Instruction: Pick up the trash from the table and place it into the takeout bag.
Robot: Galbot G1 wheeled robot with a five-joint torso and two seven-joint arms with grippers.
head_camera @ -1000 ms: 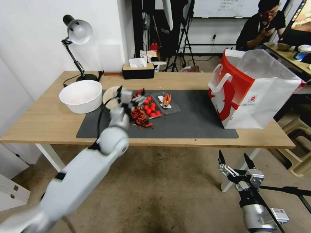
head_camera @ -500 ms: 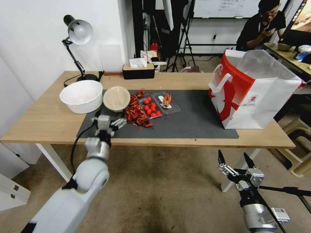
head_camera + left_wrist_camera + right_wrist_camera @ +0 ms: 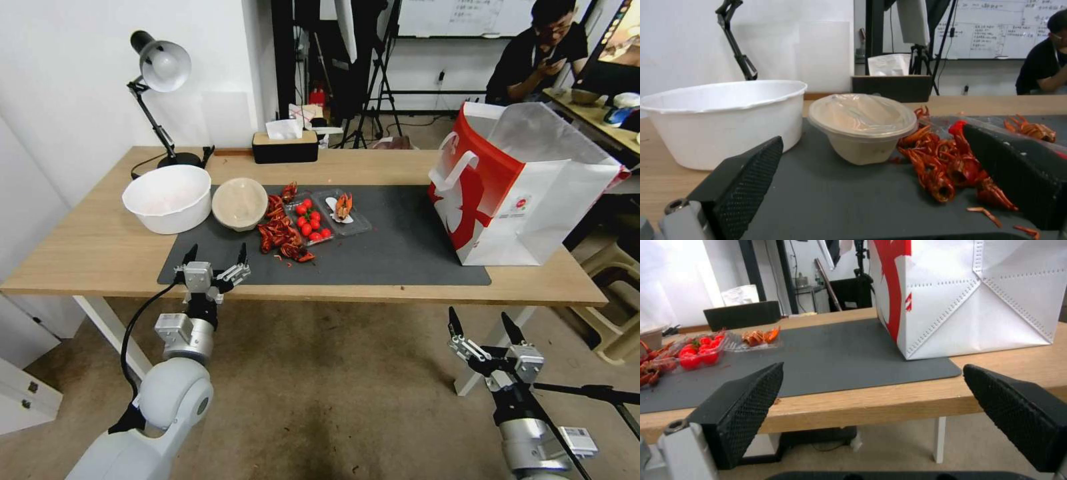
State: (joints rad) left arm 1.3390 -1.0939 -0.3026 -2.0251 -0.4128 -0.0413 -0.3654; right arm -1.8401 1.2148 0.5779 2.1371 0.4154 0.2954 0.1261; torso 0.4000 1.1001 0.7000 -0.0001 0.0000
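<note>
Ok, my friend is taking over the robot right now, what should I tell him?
Left gripper: open, empty, at the table's near edge, just short of the beige bowl.
Right gripper: open, empty, parked below the table edge near the takeout bag.
On the mat: beige bowl, crayfish shells, tomato tray, small clear tray. White bowl sits beside them.
Done: nothing seen going in the bag.
Left: all the trash.
</note>
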